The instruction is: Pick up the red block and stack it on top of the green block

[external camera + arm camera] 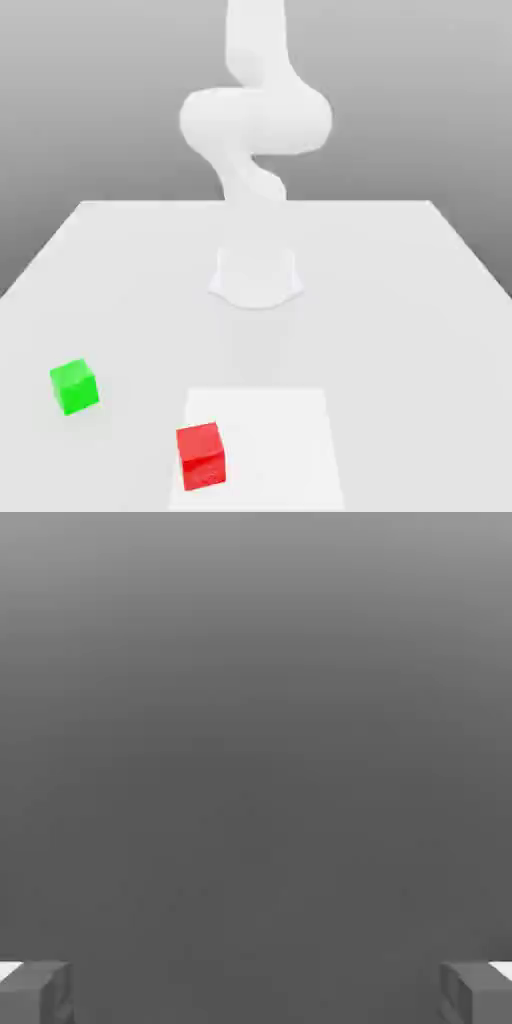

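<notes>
Fingers [256, 992] spread wide, grasping nothing. Red block [200, 455] near bench [420, 300] front edge, well apart from green block [74, 387]; off-centre descent could nudge red askew.

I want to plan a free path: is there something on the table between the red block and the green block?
No. In the exterior view, only bare table lies between the red block and the green block.

Red block [200, 455], a small cube flat on a paler square patch of table, green block [74, 386] well apart toward the exterior view's left, also flat
</notes>
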### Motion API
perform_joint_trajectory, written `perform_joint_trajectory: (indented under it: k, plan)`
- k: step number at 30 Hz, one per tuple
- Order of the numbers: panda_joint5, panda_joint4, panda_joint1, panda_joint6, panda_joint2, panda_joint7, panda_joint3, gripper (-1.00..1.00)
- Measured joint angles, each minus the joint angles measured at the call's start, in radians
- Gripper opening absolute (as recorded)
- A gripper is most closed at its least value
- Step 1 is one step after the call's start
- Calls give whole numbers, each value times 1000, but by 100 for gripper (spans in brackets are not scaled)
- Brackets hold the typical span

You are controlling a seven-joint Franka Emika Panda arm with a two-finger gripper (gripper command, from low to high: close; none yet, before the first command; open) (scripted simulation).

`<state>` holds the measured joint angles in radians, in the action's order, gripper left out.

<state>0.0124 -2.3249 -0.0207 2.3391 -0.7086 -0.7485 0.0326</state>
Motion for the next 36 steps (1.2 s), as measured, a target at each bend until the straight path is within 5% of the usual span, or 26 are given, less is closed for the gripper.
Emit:
perform_joint_trajectory:
  k: [15,28,29,36]
  plan:
    - [87,-149,-79,235,551,319,151,0]
    - [137,-213,-9,500,1014,506,117,0]
    - [150,-209,2,525,1045,516,103,-100]
    - [147,-208,6,528,1049,514,99,-100]
